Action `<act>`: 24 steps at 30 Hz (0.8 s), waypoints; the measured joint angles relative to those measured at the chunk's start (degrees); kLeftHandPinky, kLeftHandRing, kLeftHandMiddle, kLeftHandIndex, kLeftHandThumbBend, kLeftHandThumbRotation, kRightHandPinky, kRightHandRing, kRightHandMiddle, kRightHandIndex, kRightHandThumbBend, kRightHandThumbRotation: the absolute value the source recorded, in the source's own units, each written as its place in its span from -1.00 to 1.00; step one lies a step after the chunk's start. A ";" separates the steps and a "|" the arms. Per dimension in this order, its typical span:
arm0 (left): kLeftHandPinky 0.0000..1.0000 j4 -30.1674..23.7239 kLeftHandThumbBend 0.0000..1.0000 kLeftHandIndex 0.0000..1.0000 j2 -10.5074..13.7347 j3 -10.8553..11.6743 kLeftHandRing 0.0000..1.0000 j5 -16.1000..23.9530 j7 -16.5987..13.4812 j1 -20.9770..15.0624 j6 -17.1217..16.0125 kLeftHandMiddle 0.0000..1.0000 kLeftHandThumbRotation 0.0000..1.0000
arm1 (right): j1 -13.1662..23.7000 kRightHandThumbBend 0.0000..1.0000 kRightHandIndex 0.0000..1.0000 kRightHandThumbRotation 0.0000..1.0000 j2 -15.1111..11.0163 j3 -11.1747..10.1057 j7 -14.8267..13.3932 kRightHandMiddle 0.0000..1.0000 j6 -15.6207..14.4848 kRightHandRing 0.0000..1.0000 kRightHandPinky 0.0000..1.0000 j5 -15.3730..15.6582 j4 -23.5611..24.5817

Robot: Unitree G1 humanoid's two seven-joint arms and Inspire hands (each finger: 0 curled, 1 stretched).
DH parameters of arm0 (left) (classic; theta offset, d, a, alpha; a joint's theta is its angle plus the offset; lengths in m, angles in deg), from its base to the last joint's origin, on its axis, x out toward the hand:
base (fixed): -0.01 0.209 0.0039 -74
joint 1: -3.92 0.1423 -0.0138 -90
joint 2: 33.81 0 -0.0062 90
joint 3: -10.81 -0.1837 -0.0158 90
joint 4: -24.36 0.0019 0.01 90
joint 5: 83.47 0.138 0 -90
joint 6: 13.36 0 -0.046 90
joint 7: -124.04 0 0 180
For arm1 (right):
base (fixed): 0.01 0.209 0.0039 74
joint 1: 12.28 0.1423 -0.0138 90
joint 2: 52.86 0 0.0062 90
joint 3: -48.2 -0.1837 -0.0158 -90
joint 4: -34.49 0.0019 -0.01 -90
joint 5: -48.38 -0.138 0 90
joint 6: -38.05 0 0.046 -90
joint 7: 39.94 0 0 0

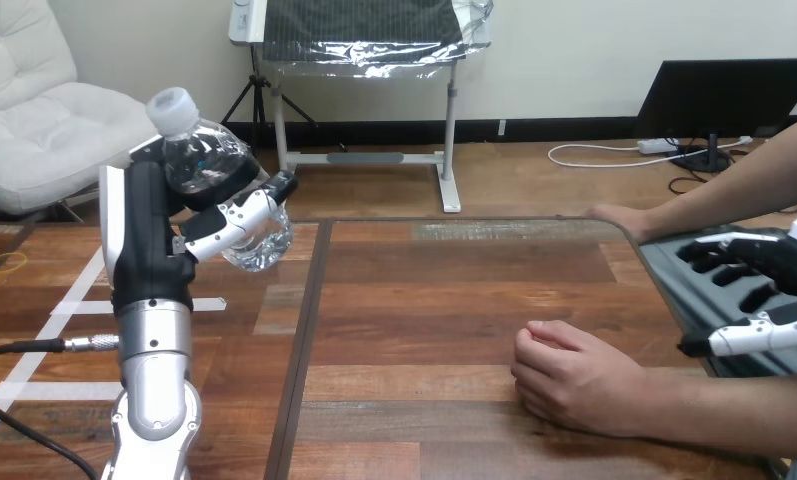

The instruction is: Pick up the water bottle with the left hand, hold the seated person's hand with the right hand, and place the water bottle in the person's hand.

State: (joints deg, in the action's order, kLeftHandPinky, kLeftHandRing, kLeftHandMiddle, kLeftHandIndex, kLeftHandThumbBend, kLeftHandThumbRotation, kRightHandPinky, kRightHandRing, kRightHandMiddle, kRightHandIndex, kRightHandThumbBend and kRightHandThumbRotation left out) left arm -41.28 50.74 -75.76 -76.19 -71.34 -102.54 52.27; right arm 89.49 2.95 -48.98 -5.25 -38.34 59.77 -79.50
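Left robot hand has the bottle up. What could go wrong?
The water bottle sits tilted in the left robot hand, over the table; a slip could send it to the tabletop. The person's hand nearest the robot is a fist, and the right robot hand is apart from it, so delivery may find no open palm.

L robot hand [146, 235] up, fingers curled; R robot hand [769, 268] low, fingers relaxed.
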 measured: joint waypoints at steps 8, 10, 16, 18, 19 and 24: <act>-0.49 0.04 0.14 -0.17 -0.23 0.06 -0.40 -0.09 0.61 0.00 0.10 -0.27 -1.00 | -0.99 0.90 0.75 -0.31 -0.63 0.01 1.96 0.77 -2.66 0.79 0.55 -0.01 1.85; -0.49 0.04 0.14 -0.18 -0.23 0.10 -0.40 -0.09 0.75 0.00 0.10 -0.27 -1.00 | -1.29 0.90 0.74 -0.32 -0.69 0.04 2.33 0.76 -2.72 0.79 0.58 0.01 2.07; -0.49 0.04 0.14 -0.18 -0.23 0.23 -0.40 -0.14 0.96 0.00 0.10 -0.27 -1.00 | -1.93 0.91 0.72 -0.37 -0.95 0.57 3.27 0.74 -2.62 0.76 0.68 0.71 2.57; -0.49 0.04 0.14 -0.18 -0.23 0.29 -0.40 -0.19 1.06 0.00 0.10 -0.27 -1.00 | -2.05 0.92 0.72 -0.39 -0.99 0.80 3.56 0.74 -2.51 0.76 0.69 1.06 2.57; -0.49 0.04 0.14 -0.18 -0.23 0.34 -0.40 -0.21 1.11 0.00 0.10 -0.27 -1.00 | -2.09 0.92 0.72 -0.40 -1.00 0.90 3.73 0.74 -2.49 0.75 0.69 1.17 2.57; -0.49 0.04 0.14 -0.18 -0.23 0.72 -0.40 -0.23 1.41 0.00 0.10 -0.27 -1.00 | -2.14 0.93 0.72 -0.46 -1.07 1.86 4.80 0.75 -2.42 0.76 0.74 1.86 2.57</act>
State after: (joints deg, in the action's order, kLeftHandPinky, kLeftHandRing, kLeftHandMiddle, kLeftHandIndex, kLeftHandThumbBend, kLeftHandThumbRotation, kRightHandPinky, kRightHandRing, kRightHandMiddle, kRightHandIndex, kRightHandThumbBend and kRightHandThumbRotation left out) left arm -41.24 50.51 -75.04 -76.41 -69.93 -102.55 52.38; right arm 87.35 1.88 -47.12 -0.45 -40.77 61.63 -76.93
